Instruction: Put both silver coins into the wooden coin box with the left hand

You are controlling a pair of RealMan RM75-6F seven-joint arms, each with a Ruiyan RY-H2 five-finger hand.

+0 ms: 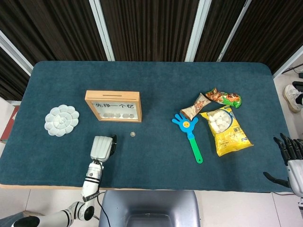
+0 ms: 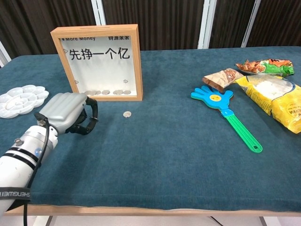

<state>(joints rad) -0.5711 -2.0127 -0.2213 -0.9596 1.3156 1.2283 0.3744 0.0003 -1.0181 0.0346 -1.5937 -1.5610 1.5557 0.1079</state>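
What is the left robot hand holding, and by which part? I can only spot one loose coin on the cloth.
Cannot be told: the left robot hand has its fingers curled under, hiding whatever they may hold. The silver coin lies apart, untouched.

Lighting's pretty even and bright in both views, looks like soft overhead light, with only a small soft shadow under the left hand and barely any under the blue clapper. The table cloth is matte so no glare there, just some shine on the yellow snack bag and a washed-out white panel on the wooden coin box. Everything's sharp with no motion blur, though the dark curtains behind lose detail and the head view bends a little at the edges
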